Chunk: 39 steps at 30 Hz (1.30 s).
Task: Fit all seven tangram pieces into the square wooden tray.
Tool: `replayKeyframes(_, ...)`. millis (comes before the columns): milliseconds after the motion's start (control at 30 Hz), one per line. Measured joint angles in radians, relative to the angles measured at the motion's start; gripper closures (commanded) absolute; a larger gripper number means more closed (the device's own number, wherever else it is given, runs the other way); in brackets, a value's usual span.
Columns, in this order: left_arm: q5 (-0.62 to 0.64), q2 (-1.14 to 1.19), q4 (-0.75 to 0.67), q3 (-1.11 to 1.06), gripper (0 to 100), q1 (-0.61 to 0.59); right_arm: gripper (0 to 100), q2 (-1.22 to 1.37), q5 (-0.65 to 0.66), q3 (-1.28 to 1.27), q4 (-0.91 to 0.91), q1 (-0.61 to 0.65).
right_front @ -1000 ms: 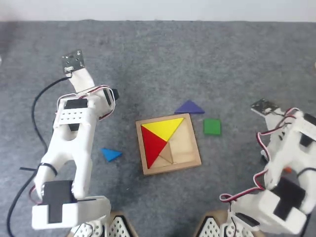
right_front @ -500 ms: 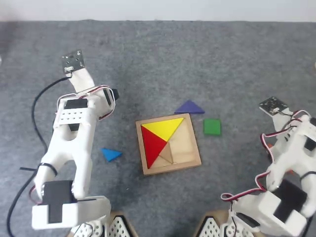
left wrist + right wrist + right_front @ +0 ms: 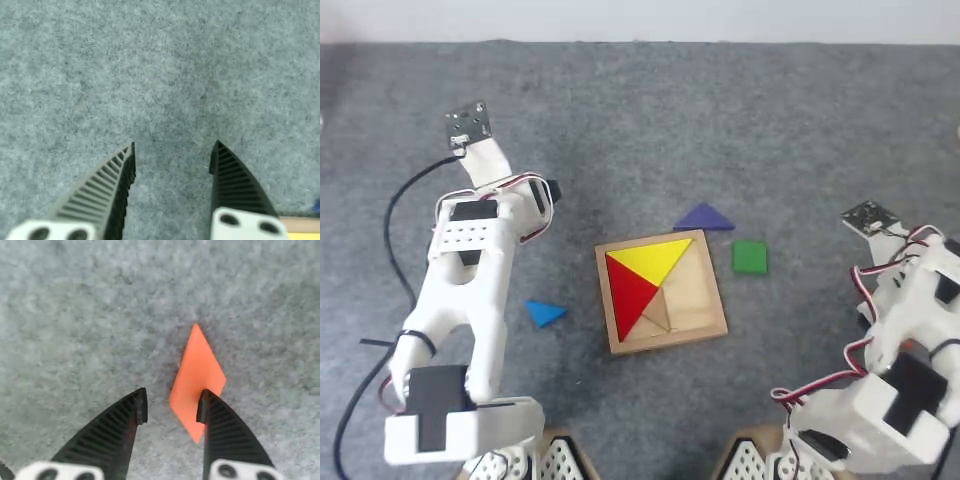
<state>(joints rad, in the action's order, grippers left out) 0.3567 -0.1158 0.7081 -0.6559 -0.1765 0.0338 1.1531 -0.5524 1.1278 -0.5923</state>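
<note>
The square wooden tray [image 3: 712, 322] lies mid-table and holds a yellow triangle, a red triangle and a small wood-coloured triangle; the rest of its floor is bare wood. A purple triangle [image 3: 705, 217] and a green square [image 3: 750, 257] lie just outside its far right corner. On the tray's left sits a small blue triangle [image 3: 545, 313]. My right gripper [image 3: 171, 407] is open low over an orange parallelogram [image 3: 197, 370], one fingertip [image 3: 204, 405] overlapping the piece's near edge. My left gripper [image 3: 172, 155] is open over bare carpet.
Grey carpet covers the table. The left arm [image 3: 470, 270] stands left of the tray and the right arm [image 3: 910, 310] near the right edge. A tan strip [image 3: 300, 226] and a speck of blue [image 3: 317, 204] show beside the left gripper.
The right arm has shifted slightly toward the table's right edge. The left arm and all pieces by the tray have stayed still.
</note>
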Motion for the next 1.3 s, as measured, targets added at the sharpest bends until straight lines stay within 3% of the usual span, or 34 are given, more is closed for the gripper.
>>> replayKeyframes(300,0.0,0.0,0.0,0.0,76,0.0,81.5,0.08,0.002,0.006,-0.109,-0.002)
replayKeyframes(833,0.0,0.0,0.0,0.0,76,0.0,81.6,0.189,-0.021,0.132,-0.101,-0.049)
replayKeyframes(900,0.0,0.0,0.0,0.0,76,0.0,84.8,0.192,-0.043,0.135,-0.101,-0.049)
replayKeyframes(1000,0.0,0.0,0.0,0.0,76,0.0,99.8,0.203,-0.061,0.15,-0.101,-0.049)
replayKeyframes(1200,0.0,0.0,0.0,0.0,76,0.0,99.0,0.21,-0.094,0.181,-0.094,-0.052)
replayKeyframes(1300,0.0,0.0,0.0,0.0,76,0.0,99.0,0.226,-0.14,0.238,0.011,-0.046)
